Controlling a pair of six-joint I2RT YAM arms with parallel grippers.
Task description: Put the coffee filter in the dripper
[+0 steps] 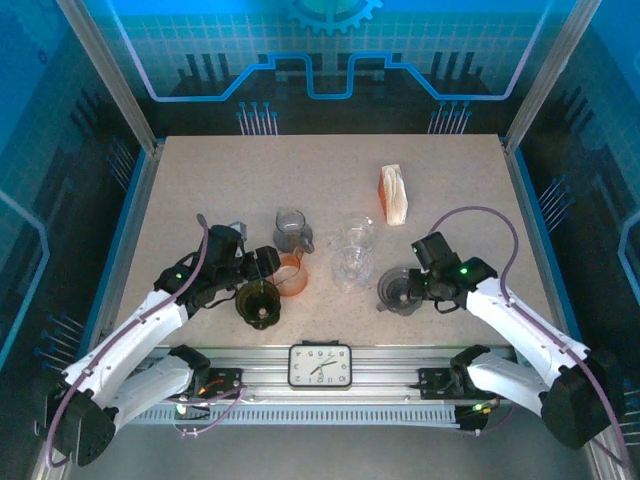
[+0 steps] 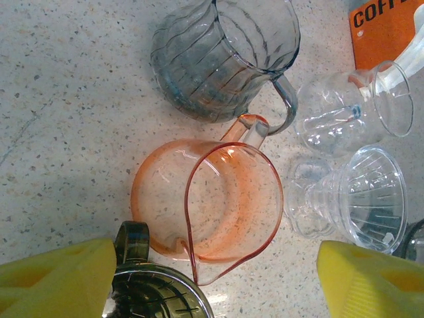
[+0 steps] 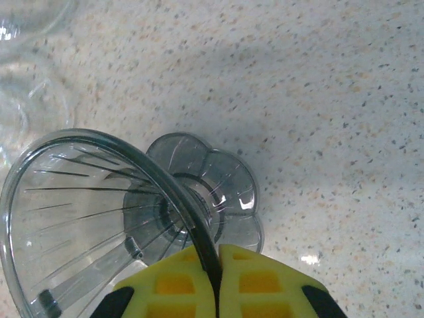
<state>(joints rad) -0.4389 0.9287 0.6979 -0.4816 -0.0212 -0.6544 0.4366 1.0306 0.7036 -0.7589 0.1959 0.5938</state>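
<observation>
A pack of coffee filters (image 1: 394,193), orange and white, stands at the back right of the table; its orange label (image 2: 384,26) shows in the left wrist view. A smoky grey dripper (image 1: 398,290) sits near the front right, and my right gripper (image 1: 418,285) is shut on its rim (image 3: 165,192), fingers (image 3: 265,278) pinching the wall. My left gripper (image 1: 262,262) hangs open over an orange jug (image 2: 205,205) and a dark olive dripper (image 2: 156,295), its yellow fingertips (image 2: 53,278) wide apart with nothing between them.
A blue-grey ribbed jug (image 1: 291,230) stands behind the orange one. A clear dripper and a clear glass vessel lie in the middle, between the arms. A clock (image 1: 320,364) sits on the front rail. Bare tabletop (image 1: 220,170) stretches across the back left.
</observation>
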